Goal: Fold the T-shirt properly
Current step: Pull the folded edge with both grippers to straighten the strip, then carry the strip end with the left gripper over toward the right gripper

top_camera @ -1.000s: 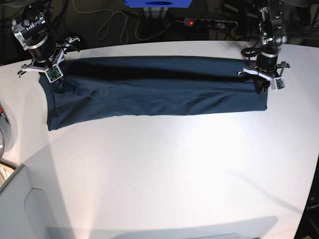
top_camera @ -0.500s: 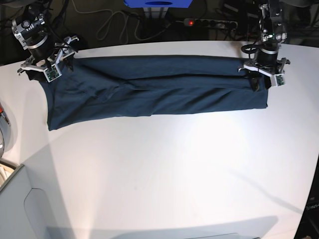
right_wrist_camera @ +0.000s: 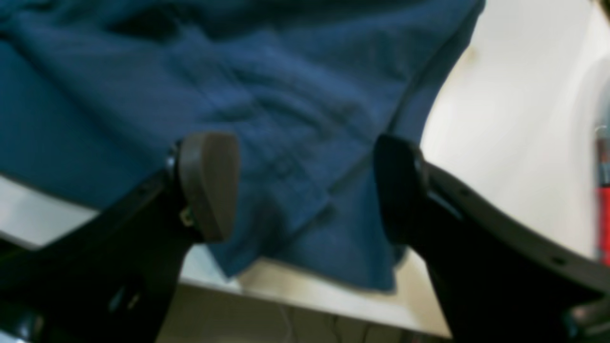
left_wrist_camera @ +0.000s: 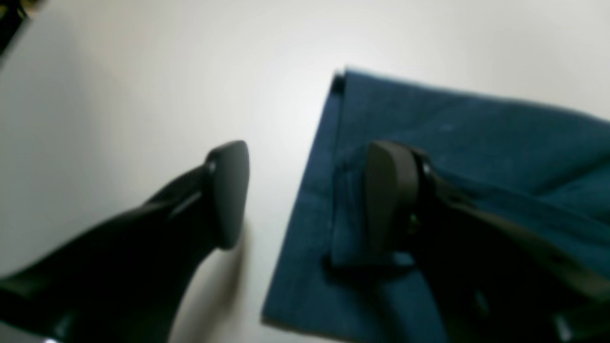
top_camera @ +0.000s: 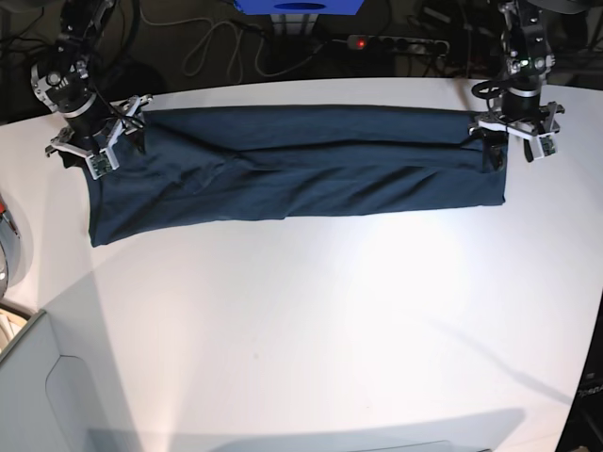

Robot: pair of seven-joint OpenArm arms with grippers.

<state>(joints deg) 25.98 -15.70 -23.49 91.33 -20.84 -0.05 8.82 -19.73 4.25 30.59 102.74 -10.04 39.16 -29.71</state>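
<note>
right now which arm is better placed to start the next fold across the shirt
Roughly even, slight edge left: left gripper is open, straddling the T-shirt end edge on the table; right gripper hangs open above cloth.

You have one T-shirt [top_camera: 292, 169] on one white table [top_camera: 311, 320], lying as a long band from nine o'clock to three o'clock. You have two grippers: the left gripper [top_camera: 516, 132] at two o'clock and the right gripper [top_camera: 94, 149] at ten o'clock. One blue box [top_camera: 298, 7] and one power strip [top_camera: 396, 43] sit at twelve o'clock.
</note>
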